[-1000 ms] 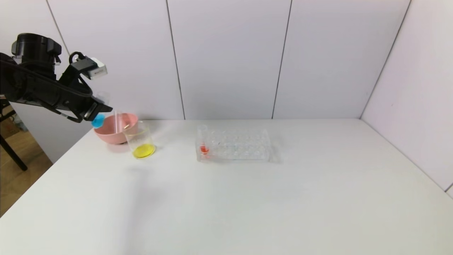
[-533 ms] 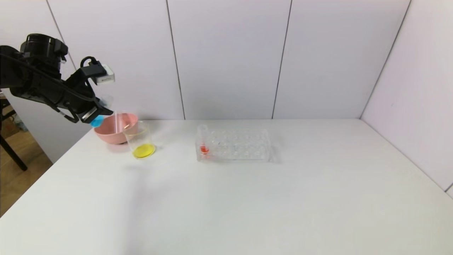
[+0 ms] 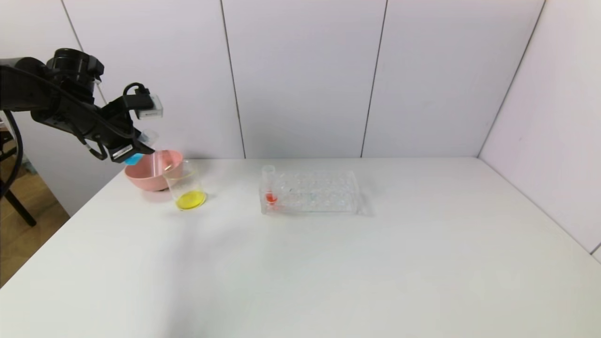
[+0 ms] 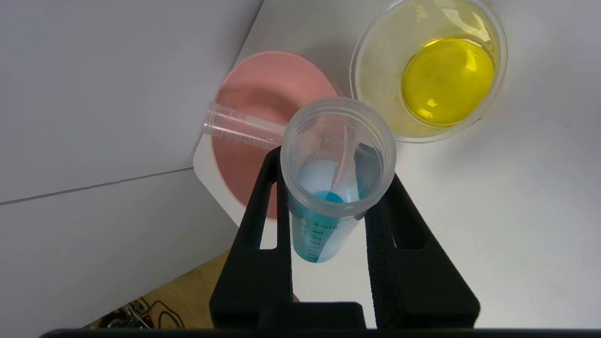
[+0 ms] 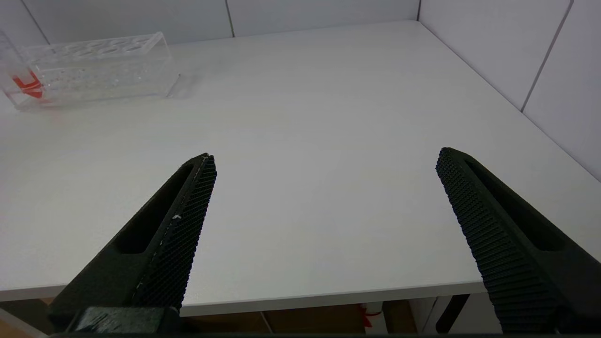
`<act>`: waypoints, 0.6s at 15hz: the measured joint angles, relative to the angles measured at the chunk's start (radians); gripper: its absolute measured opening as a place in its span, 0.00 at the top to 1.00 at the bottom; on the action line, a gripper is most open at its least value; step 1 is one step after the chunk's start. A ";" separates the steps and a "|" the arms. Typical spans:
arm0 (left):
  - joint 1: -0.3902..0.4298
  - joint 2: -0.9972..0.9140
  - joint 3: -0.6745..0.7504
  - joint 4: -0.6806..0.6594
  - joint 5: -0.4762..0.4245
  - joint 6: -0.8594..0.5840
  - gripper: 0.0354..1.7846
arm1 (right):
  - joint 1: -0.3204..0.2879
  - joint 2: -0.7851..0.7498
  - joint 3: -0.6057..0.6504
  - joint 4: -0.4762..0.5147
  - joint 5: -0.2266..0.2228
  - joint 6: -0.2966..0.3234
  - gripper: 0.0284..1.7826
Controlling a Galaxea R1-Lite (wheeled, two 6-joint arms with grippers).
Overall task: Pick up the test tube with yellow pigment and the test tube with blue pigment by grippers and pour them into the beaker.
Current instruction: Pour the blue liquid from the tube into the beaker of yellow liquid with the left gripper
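My left gripper (image 3: 135, 149) is shut on the test tube with blue pigment (image 3: 133, 158) and holds it tilted in the air, just left of and above the pink bowl. In the left wrist view the gripper (image 4: 331, 169) grips the tube (image 4: 312, 234) below its open mouth, and blue liquid sits inside. The beaker (image 3: 182, 180) stands right of the bowl with yellow liquid in its bottom; it also shows in the left wrist view (image 4: 375, 70). A clear tube (image 3: 156, 162) with no liquid showing leans in the bowl. My right gripper (image 5: 326, 159) is open and empty above the table's front edge.
The pink bowl (image 3: 141, 177) stands at the table's back left, touching the beaker; it shows in the left wrist view (image 4: 263, 89). A clear tube rack (image 3: 319, 192) with one red-liquid tube (image 3: 270, 188) stands mid-table, also in the right wrist view (image 5: 103, 70).
My left gripper has moved right and slightly down with the blue tube, closer over the pink bowl. The beaker, bowl and rack have not moved.
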 joint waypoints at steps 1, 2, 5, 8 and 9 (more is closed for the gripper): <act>-0.001 0.009 -0.003 -0.006 0.000 0.020 0.76 | 0.000 0.000 0.000 0.000 0.000 0.000 0.04; -0.006 0.016 -0.006 -0.021 0.001 0.030 0.76 | 0.000 0.000 0.000 0.000 0.000 0.000 0.04; -0.017 0.030 -0.008 -0.034 0.007 0.075 0.76 | 0.000 0.000 0.000 0.000 0.000 0.000 0.04; -0.021 0.042 -0.009 -0.038 0.028 0.124 0.76 | 0.000 0.000 0.000 0.000 0.000 0.000 0.04; -0.025 0.045 -0.009 -0.042 0.042 0.129 0.76 | 0.000 0.000 0.000 0.000 0.000 0.000 0.04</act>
